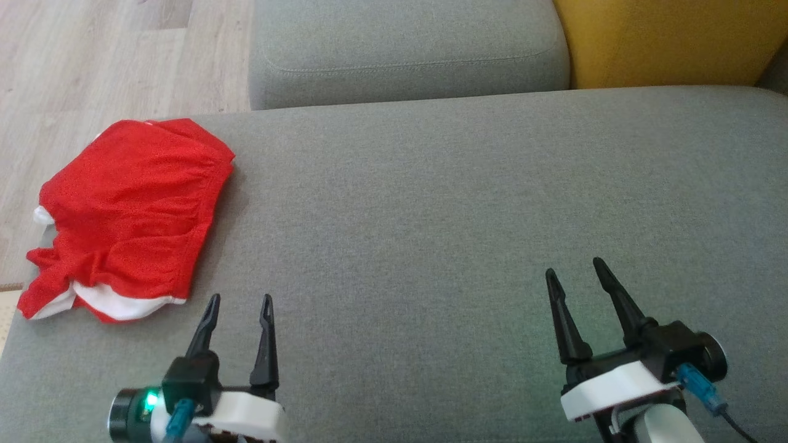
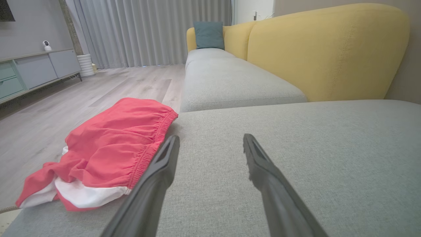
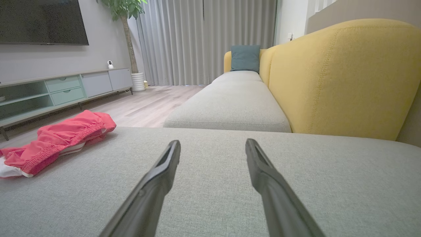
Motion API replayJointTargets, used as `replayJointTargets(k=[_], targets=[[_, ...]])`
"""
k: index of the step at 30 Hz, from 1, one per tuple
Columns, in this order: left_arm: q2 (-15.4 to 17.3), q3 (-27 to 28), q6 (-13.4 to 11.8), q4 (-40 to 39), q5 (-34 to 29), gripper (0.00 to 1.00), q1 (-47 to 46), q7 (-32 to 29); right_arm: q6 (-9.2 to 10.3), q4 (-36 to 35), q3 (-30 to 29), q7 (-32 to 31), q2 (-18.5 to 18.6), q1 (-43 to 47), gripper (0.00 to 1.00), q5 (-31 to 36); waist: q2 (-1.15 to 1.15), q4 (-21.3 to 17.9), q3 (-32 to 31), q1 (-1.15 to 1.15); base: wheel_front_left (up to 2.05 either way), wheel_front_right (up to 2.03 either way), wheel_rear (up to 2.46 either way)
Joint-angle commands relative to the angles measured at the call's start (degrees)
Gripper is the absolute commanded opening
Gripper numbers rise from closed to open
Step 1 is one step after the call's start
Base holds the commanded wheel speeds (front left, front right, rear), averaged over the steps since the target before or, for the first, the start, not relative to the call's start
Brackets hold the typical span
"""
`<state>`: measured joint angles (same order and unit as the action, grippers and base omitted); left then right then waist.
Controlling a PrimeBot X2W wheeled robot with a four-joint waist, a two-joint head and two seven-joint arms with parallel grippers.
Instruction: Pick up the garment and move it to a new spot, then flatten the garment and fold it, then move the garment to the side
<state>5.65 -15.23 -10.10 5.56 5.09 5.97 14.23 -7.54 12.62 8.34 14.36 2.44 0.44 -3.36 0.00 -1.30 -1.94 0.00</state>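
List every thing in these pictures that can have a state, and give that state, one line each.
red garment: crumpled, unfolded, lying loose at the left edge of the grey seat.
left gripper: open, empty, near the garment.
right gripper: open, empty, over bare seat.
curtains: drawn shut.
television: screen dark.
teal cushion: upright against the yellow backrest.

The right gripper (image 3: 212,142) hangs over the grey seat (image 3: 213,204), its two fingers spread with nothing between them. The red garment (image 3: 56,138) lies crumpled on the seat's edge at the view's left, well apart from the fingers. Beyond are a yellow backrest (image 3: 342,79), a teal pillow (image 3: 245,58), a cabinet (image 3: 62,89) and curtains (image 3: 197,42).
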Motion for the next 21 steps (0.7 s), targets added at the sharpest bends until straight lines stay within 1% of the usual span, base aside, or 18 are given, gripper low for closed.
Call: replayJointTargets(k=[1,21], targets=[[0.0,2.6,0.0,-1.7,-0.3,1.00,-1.6,0.8,0.05,-1.4,1.1,0.6,0.4,-3.4,1.00,0.3,0.00,0.0,0.0,0.00,0.00,0.00,0.00],[-1.4,4.6,1.7,-0.7,-0.9,1.00,-1.4,0.8,0.05,0.0,0.1,0.6,0.4,-3.6,1.00,-0.7,0.00,0.1,0.1,0.00,0.00,0.00,0.00]])
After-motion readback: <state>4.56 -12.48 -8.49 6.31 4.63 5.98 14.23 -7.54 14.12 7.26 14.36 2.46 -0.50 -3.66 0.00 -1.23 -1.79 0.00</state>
